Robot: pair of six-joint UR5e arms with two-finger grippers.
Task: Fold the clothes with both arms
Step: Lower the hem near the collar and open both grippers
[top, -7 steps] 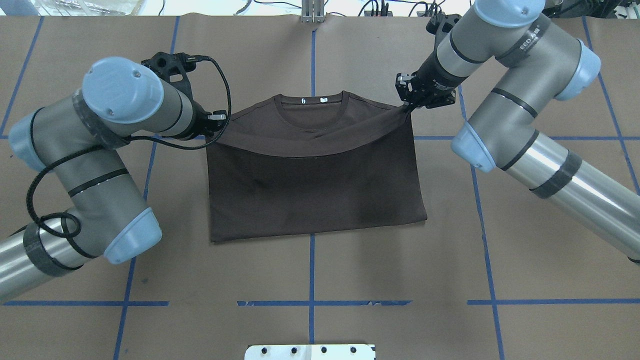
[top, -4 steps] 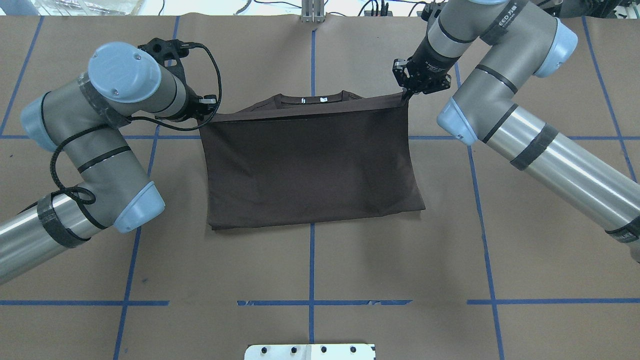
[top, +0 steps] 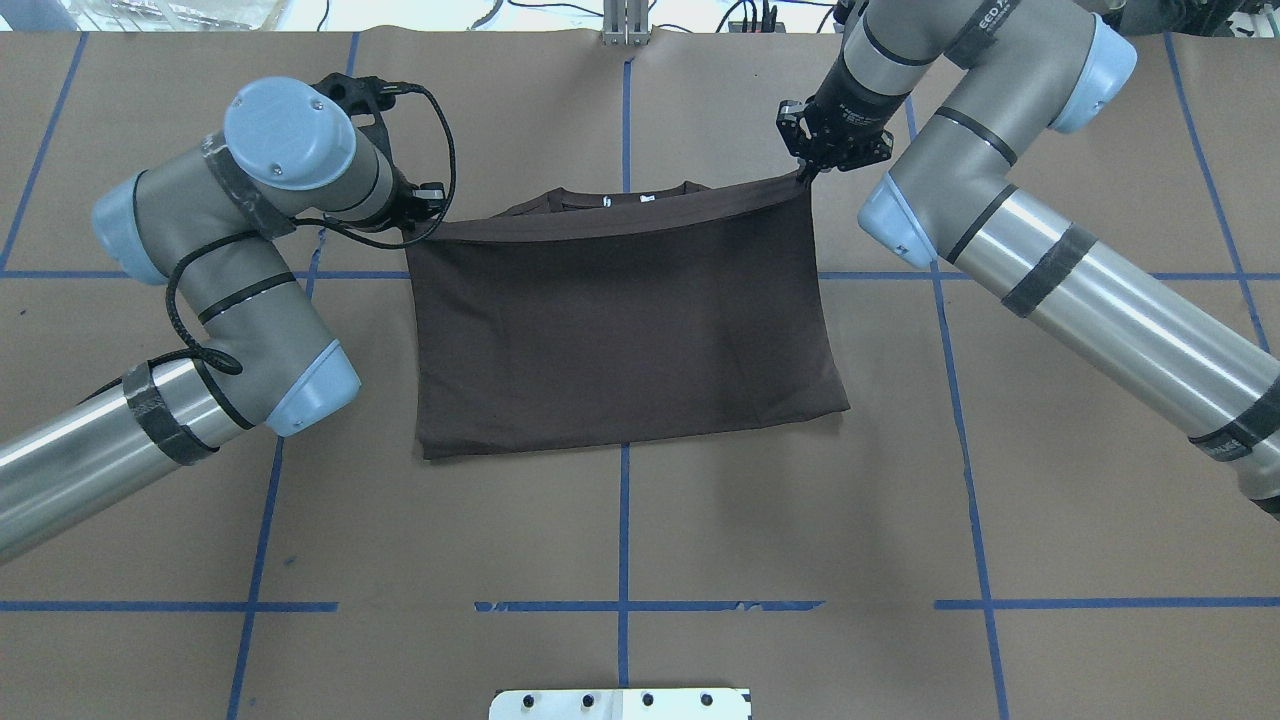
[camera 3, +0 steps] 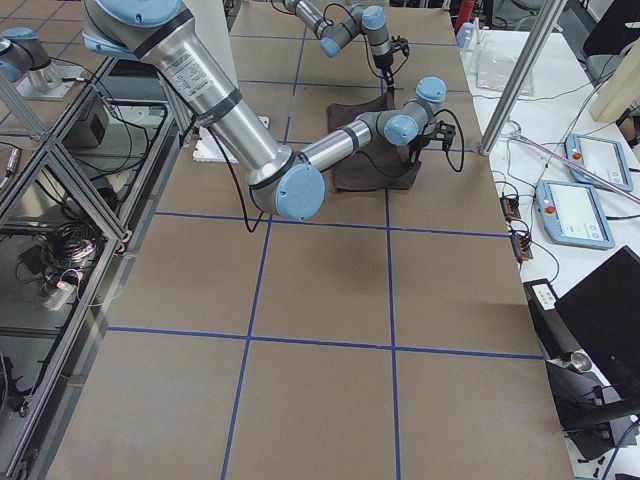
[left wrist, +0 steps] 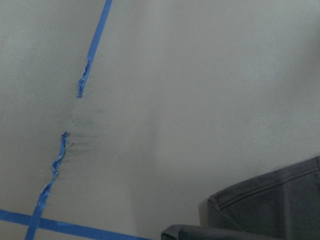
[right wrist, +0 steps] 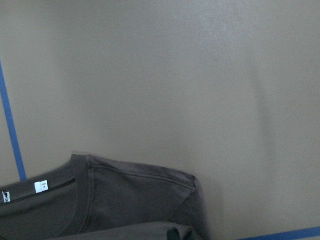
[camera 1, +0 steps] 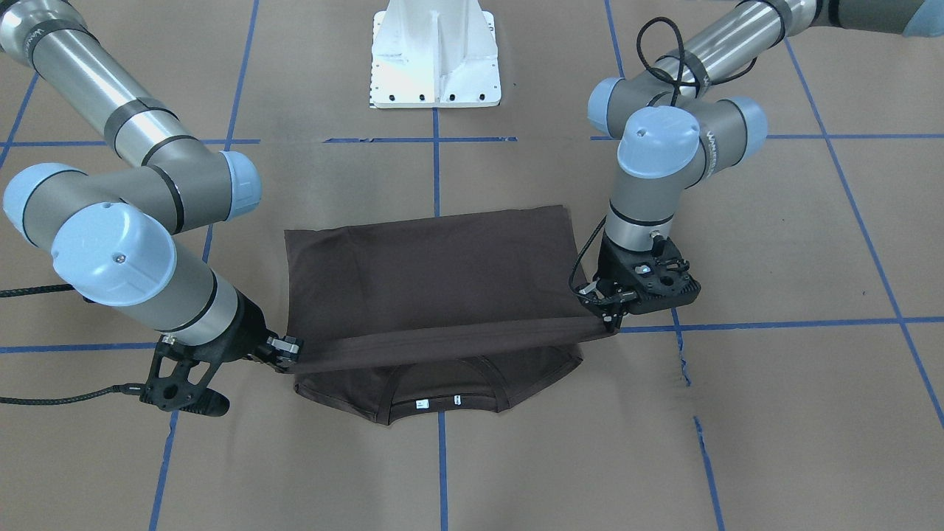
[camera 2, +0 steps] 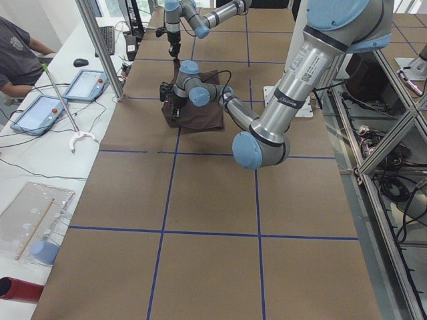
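The table is viewed from above and behind the robot in the overhead view, facing forward and down, and from across it in the front-facing view, steeply downward, with the white pedestal base at the top. The two side views are taken from the table's ends, high and far off, along its length. The T-shirt is shared by all four. The wrist views are held close to the table, each catching one edge of the shirt near blue tape
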